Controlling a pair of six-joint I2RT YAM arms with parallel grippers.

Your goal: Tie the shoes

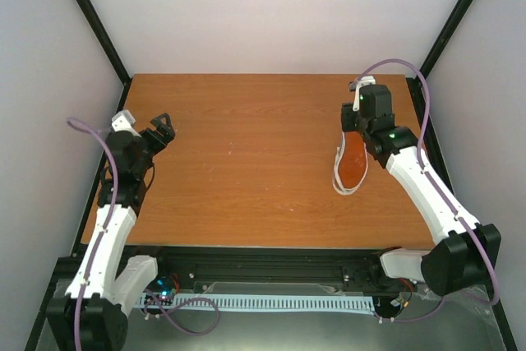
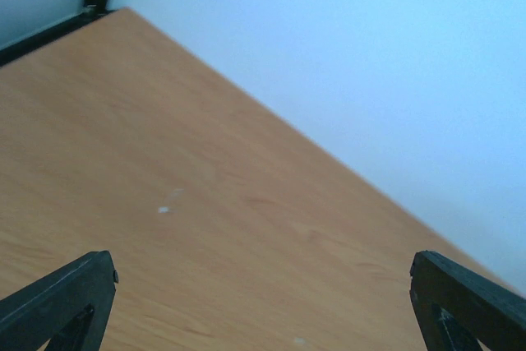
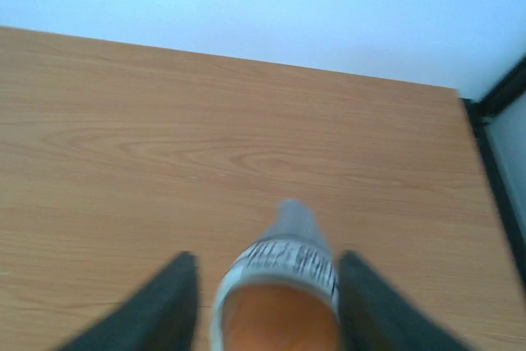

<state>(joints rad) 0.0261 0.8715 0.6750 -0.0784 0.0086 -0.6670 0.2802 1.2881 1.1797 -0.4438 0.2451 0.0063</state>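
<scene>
Over the right side of the brown wood-grain table (image 1: 246, 170), well back from the near edge, the right gripper holds the small grey canvas sneaker with its white rubber edge and orange sole (image 1: 351, 166). From the overhead camera I see it tipped so that the orange sole shows to the camera, facing up and to the left. Its long axis runs roughly from near to far, leaning only slightly. The near end hangs free above the wood, and the far end sits under the right gripper (image 1: 353, 125). I cannot tell which end is the toe. The right arm reaches up from its base along the right edge of the table, with the wrist bent over that far end. In the right wrist camera the picture is blurred. The sneaker (image 3: 279, 285) fills the gap between the two dark fingers (image 3: 177, 302), which stand apart on either side of it. They are holding it. The left arm is folded at the left edge of the table. The left gripper (image 1: 163, 127) hangs over bare wood, well apart from the sneaker. Its wrist camera shows the left gripper (image 2: 263, 285) with its fingertips (image 2: 66, 293) spread wide and nothing between them.
</scene>
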